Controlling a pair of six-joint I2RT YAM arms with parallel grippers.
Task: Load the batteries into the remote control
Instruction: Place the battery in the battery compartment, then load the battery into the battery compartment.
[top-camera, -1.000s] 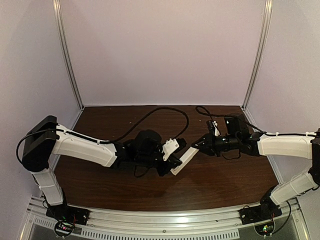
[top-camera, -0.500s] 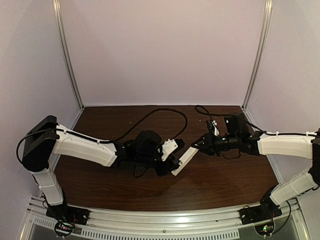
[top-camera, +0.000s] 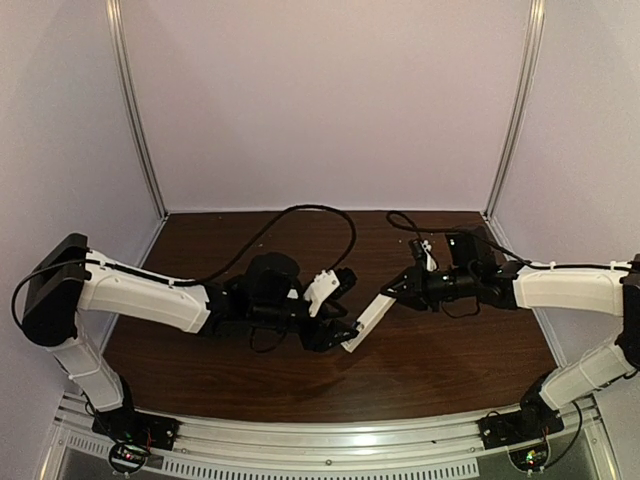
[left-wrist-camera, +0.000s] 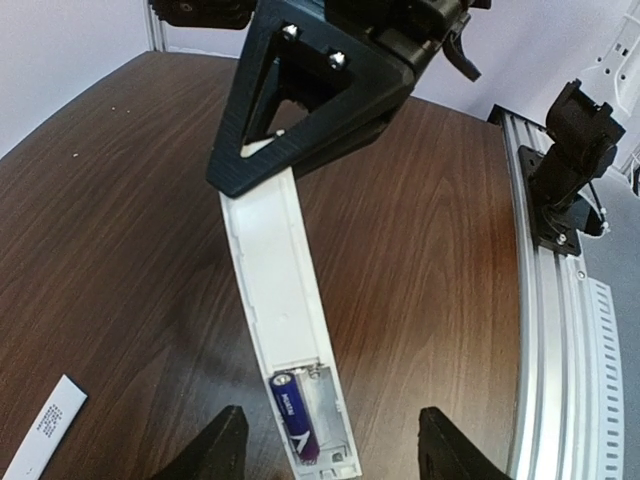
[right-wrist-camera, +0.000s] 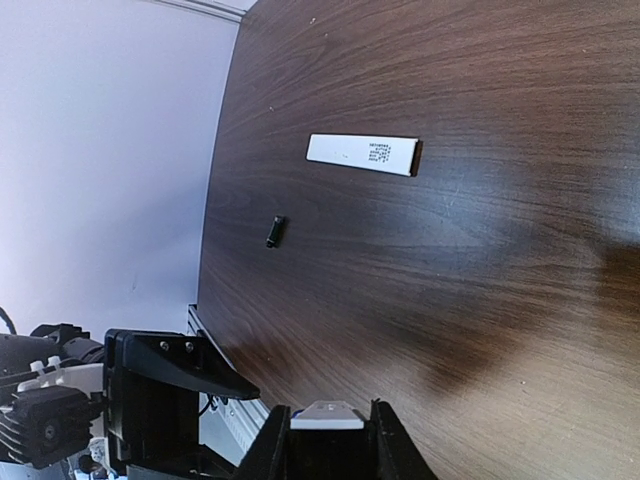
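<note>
The remote control is a slim white bar held tilted above the table, back side up, with its battery bay open at the near end. One bluish-purple battery lies in the left slot; the slot beside it is bare. My right gripper is shut on the remote's far end. My left gripper is open, with its fingers on either side of the bay end and touching nothing. A second dark battery lies on the table.
A thin flat white strip lies on the brown table, also seen as the strip at the lower left of the left wrist view. A black cable loops over the back of the table. The aluminium rail runs along the near edge.
My left gripper has opened from nearly shut, and the left arm has drawn back a little to the left. The right gripper and the remote have stayed put.
</note>
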